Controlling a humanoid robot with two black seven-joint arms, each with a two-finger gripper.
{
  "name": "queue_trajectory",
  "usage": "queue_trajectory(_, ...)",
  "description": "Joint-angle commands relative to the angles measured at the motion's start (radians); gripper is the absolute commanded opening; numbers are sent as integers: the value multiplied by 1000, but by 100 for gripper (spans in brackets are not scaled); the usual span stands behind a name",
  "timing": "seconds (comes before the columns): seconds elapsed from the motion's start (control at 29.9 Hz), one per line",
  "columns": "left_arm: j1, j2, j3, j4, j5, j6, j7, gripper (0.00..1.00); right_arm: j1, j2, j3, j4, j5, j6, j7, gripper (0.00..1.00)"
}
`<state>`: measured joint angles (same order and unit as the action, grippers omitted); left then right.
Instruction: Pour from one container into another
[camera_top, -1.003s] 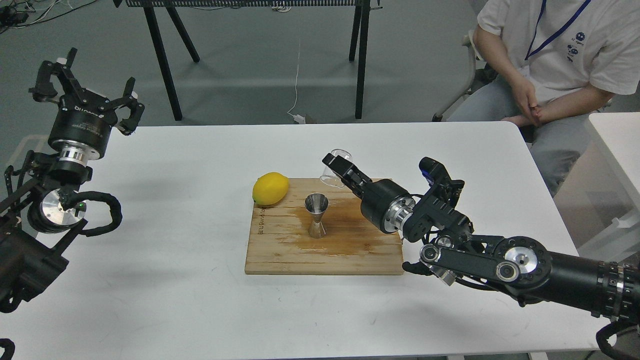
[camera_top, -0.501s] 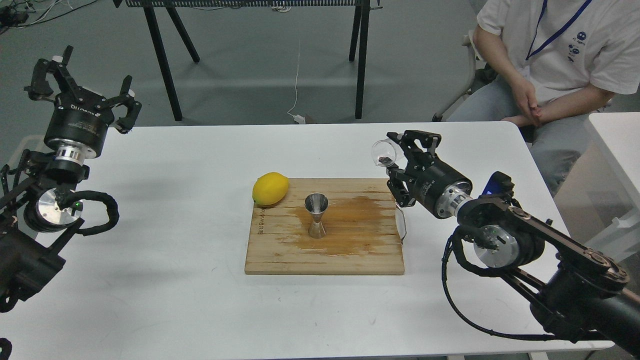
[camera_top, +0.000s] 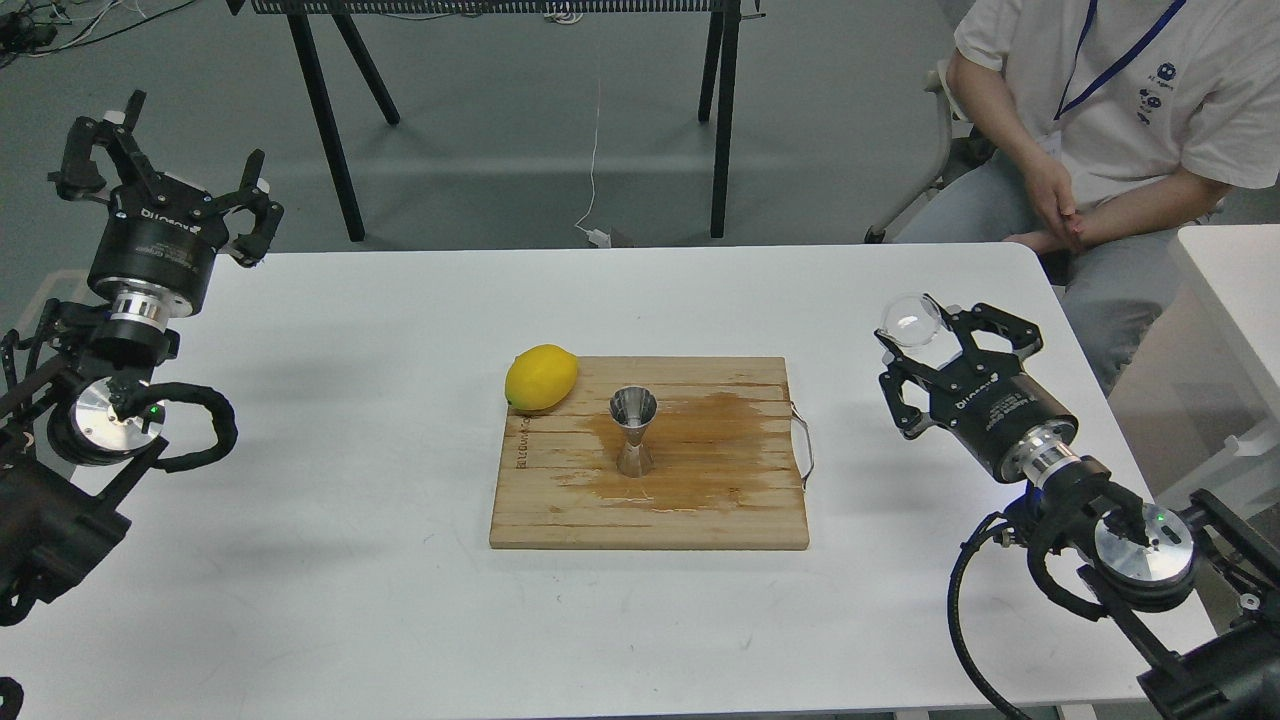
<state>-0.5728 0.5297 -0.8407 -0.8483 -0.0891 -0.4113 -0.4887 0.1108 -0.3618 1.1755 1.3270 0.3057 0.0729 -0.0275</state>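
The steel jigger (camera_top: 634, 430) stands upright in the middle of the wooden cutting board (camera_top: 560, 500), with a wet brown stain around it. Far to the right of the board, above the table's right side, my right gripper (camera_top: 917, 333) is shut on the small clear glass cup (camera_top: 910, 317). The cup sits between the fingertips, and I see no liquid in it. At the table's far left edge my left gripper (camera_top: 175, 150) is raised and open, holding nothing.
A yellow lemon (camera_top: 541, 377) lies on the board's far left corner. The board has a metal handle (camera_top: 803, 440) on its right side. A seated person (camera_top: 1100, 130) is behind the table's far right corner. A second white table (camera_top: 1235, 270) stands at the right.
My right arm swung away from above the jigger to the right side of the table, carrying the glass cup with it. The left arm barely moved.
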Motion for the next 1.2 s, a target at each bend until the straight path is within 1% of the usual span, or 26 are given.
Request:
queue_trajectory(0.0, -2, 4, 0, 0, 2, 0, 0, 100, -5, 20, 7, -129, 119, 51, 0, 33)
queue_trajectory(0.03, -2, 6, 0, 0, 0, -1, 0, 100, -5, 29, 9, -173, 122, 83, -2, 33)
queue_trajectory(0.1, -1, 6, 0, 0, 2, -3, 0, 100, -3, 56, 10, -245, 130, 116, -5, 33)
queue_trajectory(0.2, -1, 6, 2, 0, 2, -3, 0, 100, -3, 107, 12, -290, 135, 125, -20, 33)
queue_trajectory(0.4, 1, 4, 2, 0, 2, -3, 0, 100, -3, 184, 24, -356, 145, 131, -22, 33)
queue_trajectory(0.53, 1, 4, 2, 2, 2, -3, 0, 100, -2, 187, 27, -368, 153, 172, -31, 34)
queue_trajectory(0.67, 2, 6, 2, 2, 2, -3, 0, 100, 13, 196, 30, -423, 162, 174, -34, 34)
queue_trajectory(0.84, 2, 6, 2, 2, 2, -3, 0, 100, 16, 199, 32, -433, 170, 174, -34, 34)
queue_trajectory(0.97, 2, 4, 2, 2, 2, -3, 0, 100, 16, 199, 30, -434, 170, 174, -34, 38)
queue_trajectory(1.17, 4, 4, 2, 0, 2, -3, 0, 100, 29, 201, 30, -470, 168, 173, -37, 40)
